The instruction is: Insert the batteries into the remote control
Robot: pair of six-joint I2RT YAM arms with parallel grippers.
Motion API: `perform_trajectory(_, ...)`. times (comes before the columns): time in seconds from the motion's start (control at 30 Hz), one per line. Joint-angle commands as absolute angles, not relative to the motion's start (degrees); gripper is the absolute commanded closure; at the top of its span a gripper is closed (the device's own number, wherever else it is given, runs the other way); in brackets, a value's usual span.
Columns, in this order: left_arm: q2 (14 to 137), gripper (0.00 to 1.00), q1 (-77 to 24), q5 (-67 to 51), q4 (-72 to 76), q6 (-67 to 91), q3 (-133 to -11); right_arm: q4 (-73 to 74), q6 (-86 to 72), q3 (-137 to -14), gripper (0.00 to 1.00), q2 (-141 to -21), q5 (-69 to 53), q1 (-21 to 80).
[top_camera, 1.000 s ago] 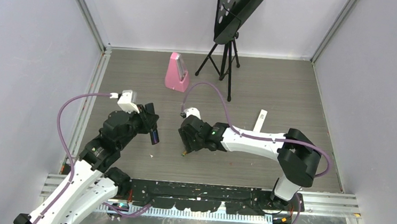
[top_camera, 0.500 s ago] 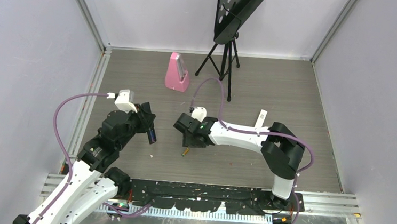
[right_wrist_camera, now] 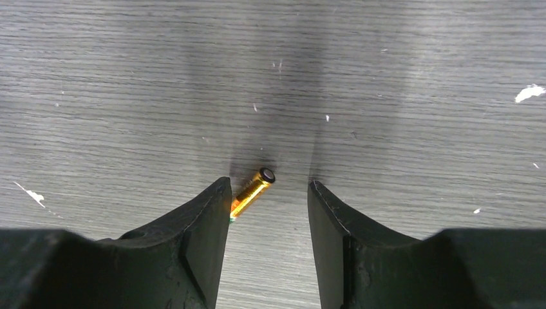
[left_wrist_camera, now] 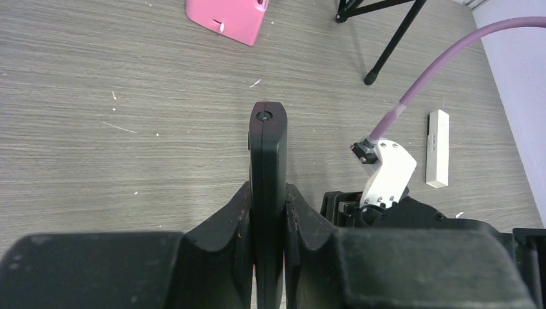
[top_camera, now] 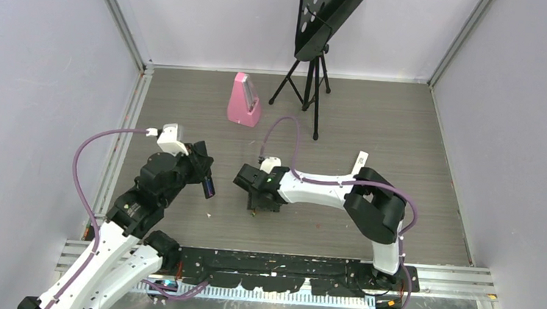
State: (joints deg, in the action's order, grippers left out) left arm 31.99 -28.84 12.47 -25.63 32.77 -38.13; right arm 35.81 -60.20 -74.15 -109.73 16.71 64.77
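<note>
My left gripper [left_wrist_camera: 268, 190] is shut on the black remote control [left_wrist_camera: 268, 145], gripped edge-on so its end sticks out past the fingers. From above, the remote [top_camera: 209, 187] hangs at the left gripper [top_camera: 203, 172], off the table. A gold battery [right_wrist_camera: 252, 191] lies on the grey wood-grain table. My right gripper [right_wrist_camera: 268, 185] stands open right over it, the battery lying slantwise next to the left finger [right_wrist_camera: 209, 219] with its far end in the gap. From above, the right gripper [top_camera: 258, 200] points down at mid-table. I see no other batteries.
A pink wedge-shaped box [top_camera: 244, 100] stands at the back. The tripod of a black music stand [top_camera: 307, 83] is behind the right arm. A white bar-shaped remote [top_camera: 360, 163] lies to the right, the same white remote [left_wrist_camera: 438, 148] showing in the left wrist view. Walls close in on three sides.
My right gripper has come down over the gold battery, its jaws a little narrower than before. The left arm with the remote has barely shifted.
</note>
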Motion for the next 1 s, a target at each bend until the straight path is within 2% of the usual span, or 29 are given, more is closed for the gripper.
perform_trajectory(0.0, 30.93, 1.00, -28.56, 13.47, -23.29, 33.45, -38.07, 37.14, -61.66, -77.94, 0.50, -111.53, 16.75, 65.73)
perform_trajectory(0.13, 31.03, 1.00, -28.56, 13.15, -22.78, 33.60, -37.53, 38.04, -61.33, -78.56, 0.58, -112.54, 16.50, 65.92)
perform_trajectory(0.3, 31.28, 1.00, -28.56, 12.70, -22.51, 33.45, -37.49, 38.92, -59.69, -78.47, 0.83, -112.42, 15.58, 65.92)
perform_trajectory(0.37, 31.21, 1.00, -28.56, 12.58, -22.21, 33.45, -37.13, 39.21, -58.20, -78.37, 0.90, -112.18, 15.86, 65.92)
perform_trajectory(0.43, 31.11, 1.00, -28.56, 12.49, -21.94, 33.69, -36.73, 39.37, -55.50, -78.32, 0.92, -112.01, 16.46, 65.92)
perform_trajectory(0.5, 31.17, 1.00, -28.56, 12.25, -21.72, 33.97, -36.44, 40.07, -53.26, -78.28, 0.92, -111.97, 17.64, 65.87)
perform_trajectory(0.63, 31.70, 1.00, -28.56, 11.88, -21.52, 34.02, -36.46, 41.90, -51.35, -78.52, 0.70, -112.24, 16.50, 66.07)
perform_trajectory(0.7, 31.87, 1.00, -28.56, 11.79, -21.38, 34.10, -36.39, 42.17, -51.41, -78.42, 0.65, -112.00, 15.88, 66.40)
perform_trajectory(0.83, 31.99, 1.00, -28.56, 11.40, -20.97, 34.46, -36.17, 42.74, -51.87, -78.40, 0.65, -111.97, 14.58, 66.90)
perform_trajectory(0.97, 32.46, 1.00, -28.56, 9.91, -20.26, 35.12, -35.66, 42.66, -52.01, -77.73, 0.81, -111.80, 14.32, 66.98)
